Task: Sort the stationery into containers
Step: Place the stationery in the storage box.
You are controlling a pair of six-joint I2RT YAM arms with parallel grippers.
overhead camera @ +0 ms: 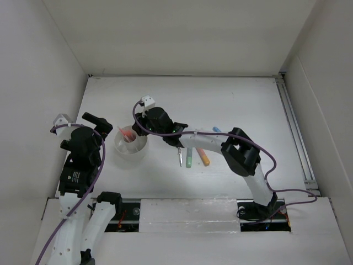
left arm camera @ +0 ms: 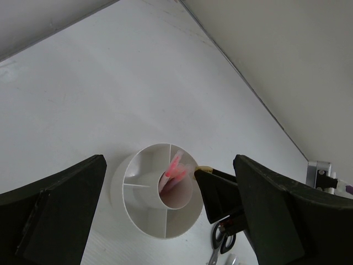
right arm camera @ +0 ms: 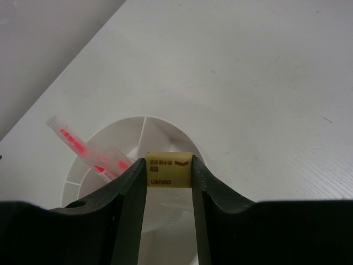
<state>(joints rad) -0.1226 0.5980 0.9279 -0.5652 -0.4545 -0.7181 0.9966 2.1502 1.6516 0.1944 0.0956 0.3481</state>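
Note:
My right gripper (right arm camera: 168, 164) is shut on a small tan eraser (right arm camera: 168, 170) with printed lettering and holds it over the right rim of the round white divided tub (right arm camera: 182, 132). Thin pink pens (right arm camera: 83, 146) lean in the central cup of the tub. From above, the right gripper (overhead camera: 146, 131) hangs at the right edge of the tub (overhead camera: 130, 152). My left gripper (overhead camera: 102, 126) stands open just left of it, nothing between its fingers (left arm camera: 60, 210). Black-handled scissors (overhead camera: 180, 156), a green marker (overhead camera: 189, 158), an orange marker (overhead camera: 203, 157) and a blue marker (overhead camera: 217, 130) lie on the table under the right arm.
In the left wrist view the tub (left arm camera: 138, 204) lies between my open fingers, with the pink pens (left arm camera: 175, 168), the eraser (left arm camera: 205, 168) and the scissors (left arm camera: 222, 240) beyond. White walls enclose the table on three sides. A metal rail (overhead camera: 295, 132) runs along the right edge.

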